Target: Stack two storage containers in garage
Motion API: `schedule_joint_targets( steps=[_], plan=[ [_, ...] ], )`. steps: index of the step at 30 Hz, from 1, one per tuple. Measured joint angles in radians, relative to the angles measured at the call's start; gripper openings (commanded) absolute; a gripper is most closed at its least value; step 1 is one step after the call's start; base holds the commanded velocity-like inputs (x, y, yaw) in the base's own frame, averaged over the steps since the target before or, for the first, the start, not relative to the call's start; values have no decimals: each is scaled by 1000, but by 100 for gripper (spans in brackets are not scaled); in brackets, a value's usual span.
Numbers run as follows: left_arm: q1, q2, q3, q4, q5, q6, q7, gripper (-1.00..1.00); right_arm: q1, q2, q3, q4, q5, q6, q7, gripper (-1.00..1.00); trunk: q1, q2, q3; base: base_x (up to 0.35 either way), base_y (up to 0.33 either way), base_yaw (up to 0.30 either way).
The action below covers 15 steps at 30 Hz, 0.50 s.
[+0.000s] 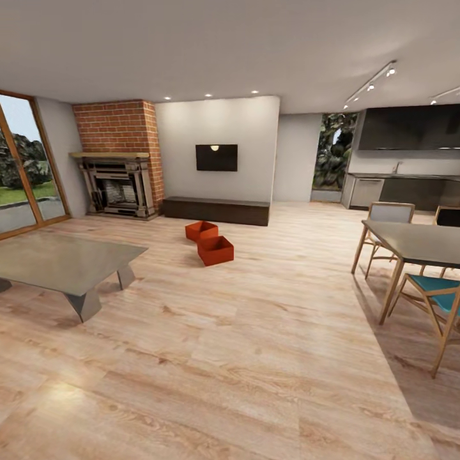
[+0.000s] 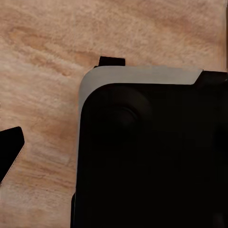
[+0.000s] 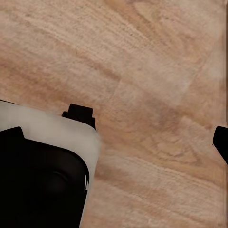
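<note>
two storage containers [image 1: 209, 243] side by side on the living room's wood floor [image 1: 243, 358].
near the low dark cabinet [image 1: 216, 211]; gripper states: cannot tell.

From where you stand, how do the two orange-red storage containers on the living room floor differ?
The nearer storage container lies closer to the robot and further right; the farther storage container sits behind it, toward the long low dark cabinet. The nearer one looks larger in the head view, likely just from distance. Their corners look close or touching; I cannot tell which. Both are open-topped, upright, apparently empty, and on the wood plank floor.
</note>
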Motion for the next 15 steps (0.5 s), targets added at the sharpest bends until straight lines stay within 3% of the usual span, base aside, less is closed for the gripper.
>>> schedule_joint_targets(
  steps=[15],
  plan=[
    [0,0,-1,0,1,-1,0,100,0,-1,0,0,0,0,0,100,0,0,0,323,0,0]
  ],
)
